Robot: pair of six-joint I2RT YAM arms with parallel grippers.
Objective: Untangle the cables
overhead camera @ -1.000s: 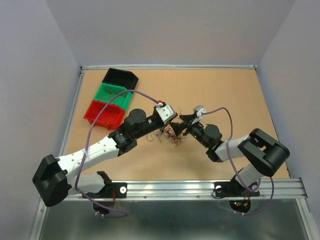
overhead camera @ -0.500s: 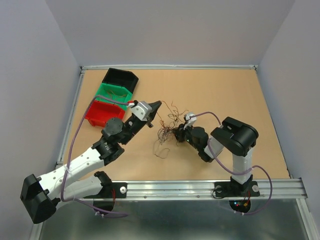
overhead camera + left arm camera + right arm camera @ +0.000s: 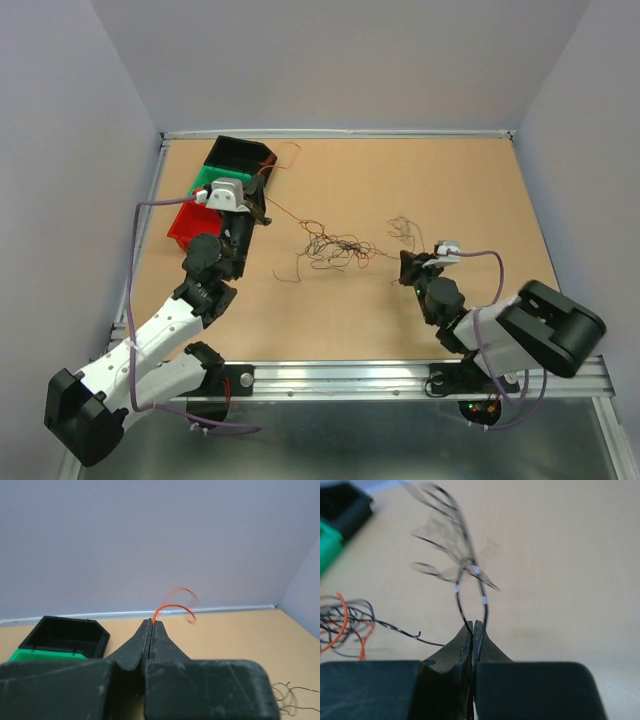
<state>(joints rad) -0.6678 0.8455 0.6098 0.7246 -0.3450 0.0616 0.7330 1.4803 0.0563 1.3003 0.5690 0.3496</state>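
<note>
Operator: Both arms have drawn apart since a second ago. Left gripper [image 3: 262, 184] has swung from table centre out to 10 o'clock, at the bins. Right gripper [image 3: 405, 263] has backed off toward 4 o'clock. Cables [image 3: 330, 246], a tight clump before, now lie stretched in a loose line across the centre of the table [image 3: 470, 180].

Checker: Confirm jaw state, left.

Operator: Fully closed on an orange strand [image 3: 172, 607]. The left wrist view shows it pinched at the fingertips and curling up past them (its free end is blurred). In the top view it runs from the jaws toward 4 o'clock, into the loose line.

Checker: Right side?

Operator: Also fully closed, on a black strand [image 3: 459, 597]. A loop with pale bands rises from the tips; its far part is blurred. The black curls just beside this gripper, at its 12 o'clock, are that far part.

Checker: Bin layout?

Operator: Black bin [image 3: 243, 155], green bin [image 3: 206, 182] and red bin [image 3: 186, 226] stand touching in a row at 10 o'clock. The left gripper stands at the green bin's 3 o'clock edge.
</note>
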